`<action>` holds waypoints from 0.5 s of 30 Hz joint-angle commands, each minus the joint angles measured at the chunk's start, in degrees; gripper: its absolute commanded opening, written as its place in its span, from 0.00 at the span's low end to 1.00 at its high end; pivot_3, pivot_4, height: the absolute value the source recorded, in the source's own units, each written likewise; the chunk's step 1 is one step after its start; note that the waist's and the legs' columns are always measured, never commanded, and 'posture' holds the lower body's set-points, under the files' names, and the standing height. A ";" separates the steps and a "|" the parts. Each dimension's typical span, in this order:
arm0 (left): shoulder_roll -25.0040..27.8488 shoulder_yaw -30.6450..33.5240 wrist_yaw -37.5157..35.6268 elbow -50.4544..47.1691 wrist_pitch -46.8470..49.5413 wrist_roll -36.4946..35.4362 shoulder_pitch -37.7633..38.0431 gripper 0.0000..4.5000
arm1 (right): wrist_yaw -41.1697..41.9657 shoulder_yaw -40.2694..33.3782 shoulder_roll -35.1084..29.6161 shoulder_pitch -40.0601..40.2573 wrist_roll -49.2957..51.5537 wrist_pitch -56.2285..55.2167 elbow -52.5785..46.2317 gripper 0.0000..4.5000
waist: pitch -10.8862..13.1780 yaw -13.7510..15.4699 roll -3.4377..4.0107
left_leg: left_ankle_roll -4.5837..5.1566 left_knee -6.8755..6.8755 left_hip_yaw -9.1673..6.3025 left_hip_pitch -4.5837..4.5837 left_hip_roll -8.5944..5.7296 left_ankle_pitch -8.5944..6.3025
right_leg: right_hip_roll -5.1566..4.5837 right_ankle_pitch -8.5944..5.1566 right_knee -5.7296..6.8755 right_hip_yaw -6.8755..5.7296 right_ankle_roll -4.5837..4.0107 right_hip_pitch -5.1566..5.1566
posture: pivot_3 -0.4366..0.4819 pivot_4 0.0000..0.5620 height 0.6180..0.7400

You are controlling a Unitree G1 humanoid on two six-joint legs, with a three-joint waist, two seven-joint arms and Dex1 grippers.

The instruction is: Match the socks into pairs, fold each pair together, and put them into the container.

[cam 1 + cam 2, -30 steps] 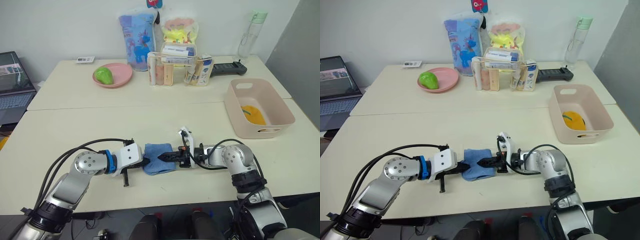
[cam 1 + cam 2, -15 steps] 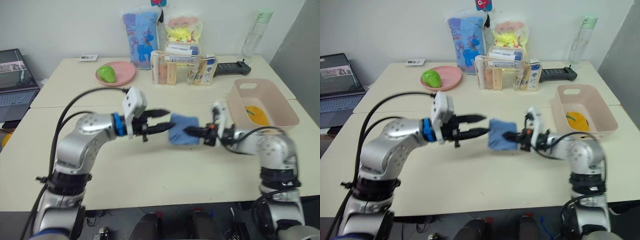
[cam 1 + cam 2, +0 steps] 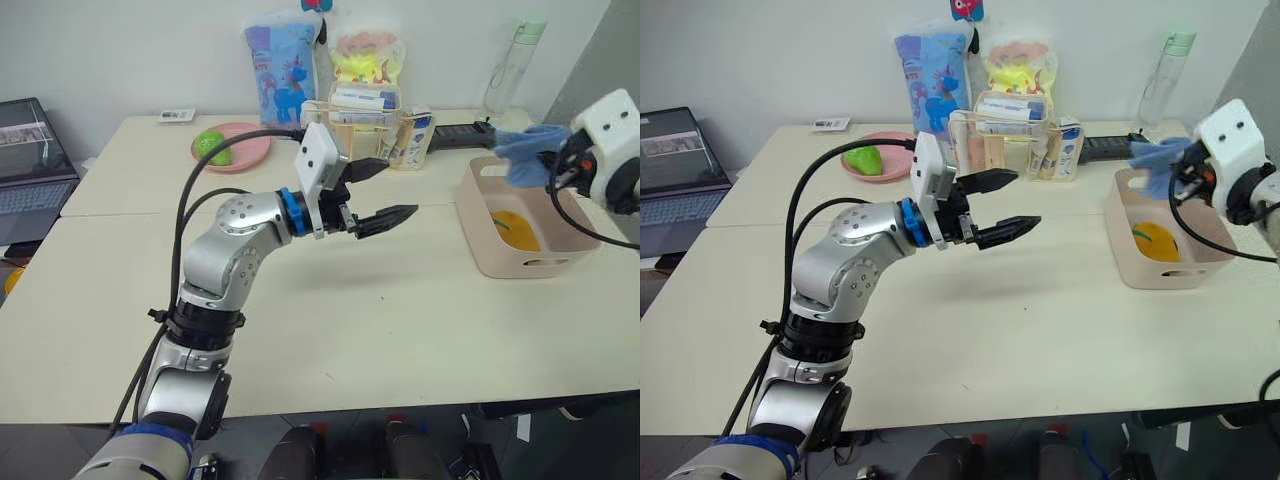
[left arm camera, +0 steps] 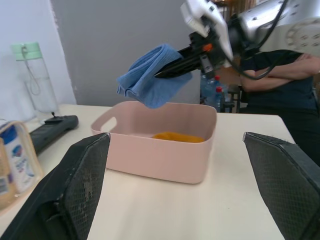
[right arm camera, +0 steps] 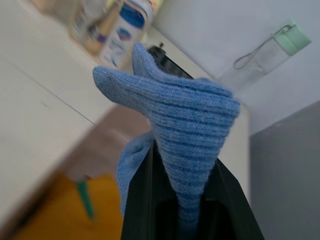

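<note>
A folded light blue pair of socks hangs in the air above the far end of the pale pink container, with my right gripper shut on it. In the right wrist view the blue knit is pinched between the black fingers. A mustard yellow pair lies inside the container. My left gripper is raised over the middle of the table, open and holding nothing, pointing towards the container. In the left wrist view its fingers frame the container and the blue pair.
At the table's back stand a pink plate with a green object, a clear organizer box, two printed bags, a bottle and a black device. A laptop is far left. A person sits beyond the container.
My left gripper let go of the blue pair, opened and rose over the table. My right gripper carried the pair from the front of the table up over the container.
</note>
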 commanded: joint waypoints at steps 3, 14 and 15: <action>-1.09 -1.31 1.06 -3.97 -0.24 -0.28 0.17 0.99 | 1.38 8.20 0.35 -5.86 -14.62 -20.95 12.82 0.00 | 0.01 -0.01 0.00 | -0.01 0.00 0.01 0.00 0.00 0.01 | 0.00 0.00 0.00 0.01 0.00 -0.02 | 0.48 0.27 1.00; 2.03 -0.10 2.03 -7.60 1.64 -0.82 3.79 0.99 | 11.62 12.60 0.31 -7.41 -23.00 -35.00 22.65 0.00 | 0.01 0.44 0.00 | -0.03 0.03 -0.03 -0.01 0.00 0.01 | 0.00 0.00 -0.03 -0.01 -0.01 -0.02 | 0.48 0.27 1.00; 2.19 -0.17 1.99 -7.46 1.53 -0.75 3.85 0.99 | 13.29 12.37 0.22 -7.25 -22.65 -34.90 22.42 0.00 | 0.01 0.44 -0.01 | -0.03 0.03 -0.03 -0.01 0.00 0.01 | 0.00 0.00 -0.03 -0.01 -0.01 -0.01 | 0.48 0.27 1.00</action>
